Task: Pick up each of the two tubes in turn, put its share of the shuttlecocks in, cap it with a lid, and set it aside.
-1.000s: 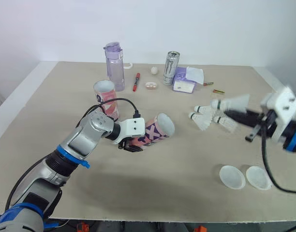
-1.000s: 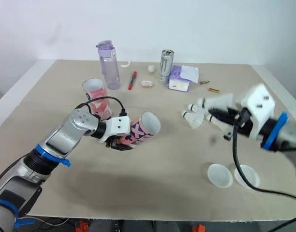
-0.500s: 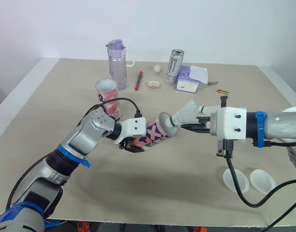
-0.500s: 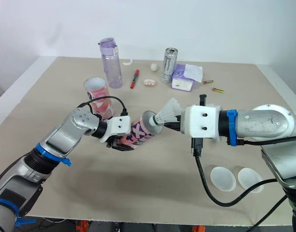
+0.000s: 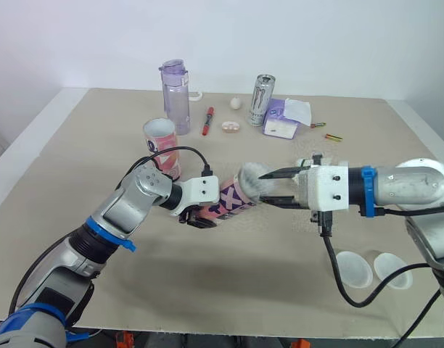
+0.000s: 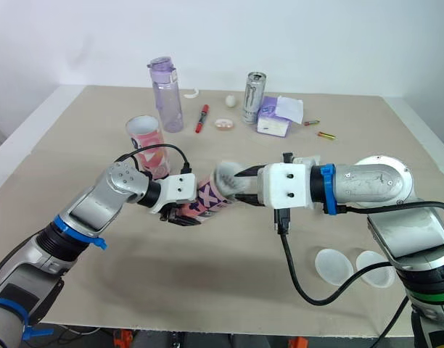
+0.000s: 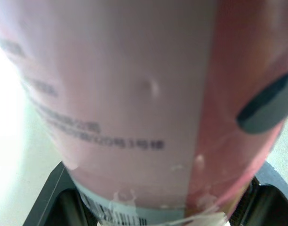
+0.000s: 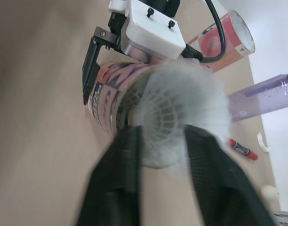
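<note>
Since half a second ago the right claw (image 5: 266, 188) has driven forward and its fingers have spread. The shuttlecock (image 8: 180, 104) that it carried now sits in the mouth of the patterned tube (image 5: 226, 204), with the feather skirt facing back toward the claw. The two black fingers (image 8: 116, 181) stand open, one on each side of the skirt. Whether they touch the feathers cannot be told.

The left claw (image 5: 200, 216) is clamped on the tube and holds it tilted, with its open end raised. The open end points straight at the right claw. In the left wrist view the tube's printed wall runs between the two black finger pads (image 7: 52, 200).

Just behind the left claw a second tube (image 5: 161, 146) stands upright on the counter, open at the top. Below the right claw's wrist, toward the near edge, two round clear lids (image 5: 352, 269) lie flat side by side.

Well beyond both claws, along the far side of the counter, stand a purple bottle (image 5: 174, 98) and a silver can (image 5: 260, 101). A red pen (image 5: 206, 122) lies between them, and a purple tissue pack (image 5: 281, 121) sits next to the can.
</note>
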Robot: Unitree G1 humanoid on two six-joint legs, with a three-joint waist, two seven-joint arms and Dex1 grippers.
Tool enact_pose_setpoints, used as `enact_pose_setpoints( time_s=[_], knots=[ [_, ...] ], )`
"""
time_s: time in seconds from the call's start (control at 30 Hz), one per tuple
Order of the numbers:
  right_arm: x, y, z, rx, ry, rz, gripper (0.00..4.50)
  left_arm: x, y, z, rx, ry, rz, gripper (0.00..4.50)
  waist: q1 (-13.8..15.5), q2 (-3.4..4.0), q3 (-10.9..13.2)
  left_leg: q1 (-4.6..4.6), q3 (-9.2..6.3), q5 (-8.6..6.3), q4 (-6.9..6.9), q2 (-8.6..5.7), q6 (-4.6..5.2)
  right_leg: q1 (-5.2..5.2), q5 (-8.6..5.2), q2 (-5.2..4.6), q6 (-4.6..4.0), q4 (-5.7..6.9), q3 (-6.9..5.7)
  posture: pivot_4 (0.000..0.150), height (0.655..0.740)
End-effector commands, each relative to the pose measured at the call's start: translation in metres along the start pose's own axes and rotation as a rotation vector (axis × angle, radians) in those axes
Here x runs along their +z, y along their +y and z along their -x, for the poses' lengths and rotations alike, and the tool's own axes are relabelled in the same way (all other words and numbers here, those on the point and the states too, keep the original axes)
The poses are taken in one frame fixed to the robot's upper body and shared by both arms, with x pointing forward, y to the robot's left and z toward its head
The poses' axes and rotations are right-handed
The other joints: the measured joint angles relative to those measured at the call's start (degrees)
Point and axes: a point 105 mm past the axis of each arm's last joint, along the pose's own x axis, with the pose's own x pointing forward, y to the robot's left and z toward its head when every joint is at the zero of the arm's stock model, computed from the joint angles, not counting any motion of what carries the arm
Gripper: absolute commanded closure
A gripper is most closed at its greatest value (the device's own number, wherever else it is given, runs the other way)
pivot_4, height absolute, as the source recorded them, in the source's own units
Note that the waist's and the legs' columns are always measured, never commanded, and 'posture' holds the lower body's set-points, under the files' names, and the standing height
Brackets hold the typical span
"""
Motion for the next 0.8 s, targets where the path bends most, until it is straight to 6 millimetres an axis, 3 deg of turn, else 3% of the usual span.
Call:
enact_pose_setpoints(
  time_s=[0.03, 0.13, 0.4, 0.5, 0.6, 0.63, 0.73, 0.77, 0.8],
  knots=[
    [0.010, -0.003, 0.002, -0.018, -0.043, -0.009, 1.01, 0.003, 0.001, 0.002, 0.014, -0.003, -0.016, 1.64, 0.0, 0.00, 0.0, 0.00, 0.00, 0.00, 0.02, 0.00, 0.00, 0.00, 0.00, 0.00, 0.00, 0.01, 0.00, 0.150, 0.7400],
    [0.015, -0.007, 0.007, -0.066, -0.101, -0.092, 0.05, 0.002, 0.001, 0.002, 0.015, 0.000, -0.015, 1.64, 0.0, 0.00, 0.0, 0.01, 0.00, 0.00, 0.05, 0.02, 0.00, 0.01, 0.01, 0.02, -0.01, 0.04, 0.00, 0.150, 0.7400],
    [0.014, -0.025, 0.032, -0.181, -0.191, -0.323, 0.05, 0.002, 0.004, 0.001, 0.015, 0.003, -0.022, 1.64, 0.0, 0.00, 0.0, -0.01, -0.03, 0.00, 0.09, 0.02, 0.00, 0.02, 0.03, 0.05, 0.02, 0.08, 0.02, 0.150, 0.7400],
    [0.012, -0.024, 0.032, -0.127, -0.172, -0.351, 0.05, 0.003, 0.005, 0.000, 0.016, 0.003, -0.027, 1.64, 0.0, 0.00, 0.0, 0.02, -0.04, 0.00, 0.09, 0.04, 0.00, 0.04, 0.03, 0.06, 0.00, 0.08, 0.01, 0.150, 0.7400],
    [0.014, -0.026, 0.025, -0.071, -0.151, -0.342, 0.64, 0.004, 0.007, 0.000, 0.016, 0.002, -0.030, 1.64, 0.0, 0.01, 0.0, 0.03, -0.02, 0.02, 0.11, 0.03, 0.03, 0.04, 0.07, 0.06, -0.01, 0.09, 0.02, 0.150, 0.7400],
    [0.012, -0.026, 0.020, -0.044, -0.125, -0.326, 1.32, 0.004, 0.007, 0.000, 0.016, 0.002, -0.031, 1.64, 0.0, 0.00, 0.0, 0.03, -0.01, 0.02, 0.13, 0.04, 0.04, 0.04, 0.09, 0.06, -0.02, 0.09, 0.02, 0.150, 0.7400],
    [0.009, -0.028, 0.009, 0.006, -0.080, -0.287, 2.39, 0.004, 0.008, -0.001, 0.018, 0.002, -0.031, 1.64, 0.0, 0.01, 0.0, 0.03, 0.00, 0.03, 0.15, 0.04, 0.05, 0.03, 0.10, 0.05, -0.03, 0.09, 0.01, 0.150, 0.7400],
    [0.009, -0.028, 0.003, 0.028, -0.071, -0.282, 3.03, 0.003, 0.008, -0.001, 0.019, 0.003, -0.033, 1.64, 0.0, 0.01, 0.0, 0.03, 0.01, 0.03, 0.15, 0.05, 0.05, 0.02, 0.10, 0.05, -0.03, 0.09, 0.01, 0.150, 0.7400],
    [0.008, -0.028, -0.002, 0.056, -0.056, -0.271, 3.36, 0.003, 0.008, -0.001, 0.020, 0.003, -0.033, 1.64, 0.0, 0.01, 0.0, 0.03, 0.04, 0.03, 0.15, 0.05, 0.05, 0.01, 0.10, 0.04, -0.04, 0.09, 0.02, 0.150, 0.7400]
  ],
)
